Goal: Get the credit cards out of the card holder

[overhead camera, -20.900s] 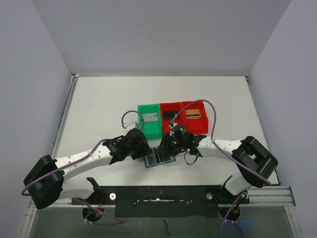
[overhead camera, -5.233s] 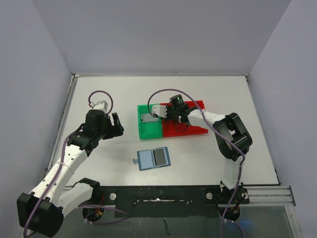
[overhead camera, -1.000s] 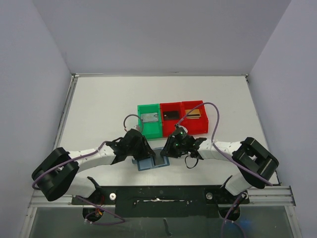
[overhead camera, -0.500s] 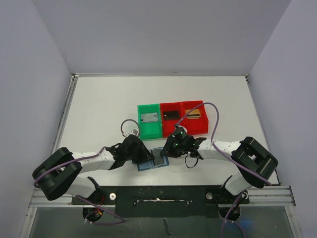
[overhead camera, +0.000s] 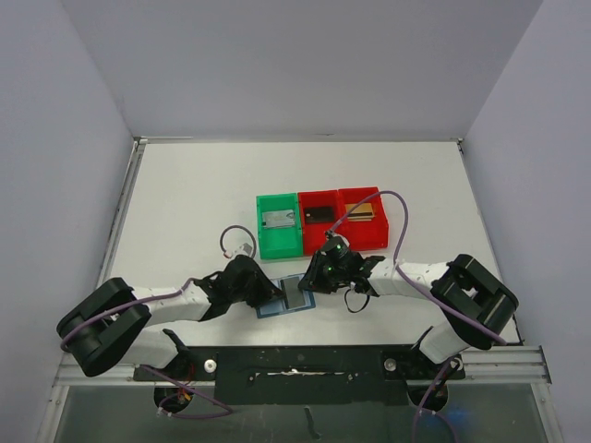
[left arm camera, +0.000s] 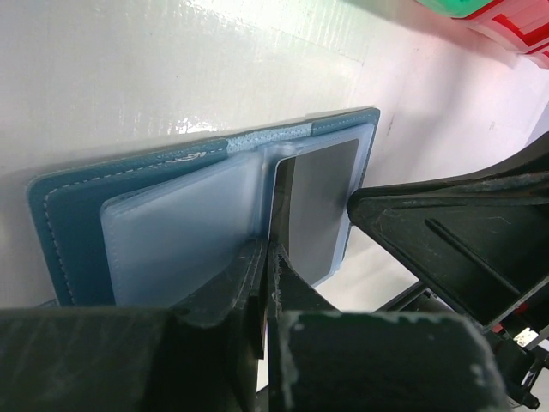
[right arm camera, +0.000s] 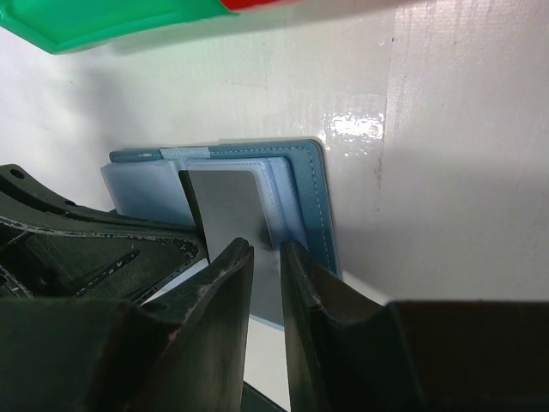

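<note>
Where top view looks down: card holder (overhead camera: 284, 301), blue, lies open flat on table (overhead camera: 185, 203), close to near edge, between the two wrists, just nearer than green bin (overhead camera: 280, 245). Long axis approx left-right, right end tipped slightly away. L gripper (overhead camera: 270, 293) at its left panel, R gripper (overhead camera: 312, 284) at its right panel. Red bins (overhead camera: 343, 243) stand beside green.

L wrist view: holder's fold runs up-frame, with clear sleeves (left arm camera: 180, 232) on both panels and grey card (left arm camera: 322, 202) in right one. L fingers (left arm camera: 232, 292) drawn together, tips at fold; whether they pinch a sleeve, can't tell.

R wrist view: R fingers (right arm camera: 223, 292) a narrow gap apart, grey card showing flat through gap, its far end in pocket.

Vs 1 s ago: L wrist sits nearer base edge; holder's right end stayed in place. Bins same.
</note>
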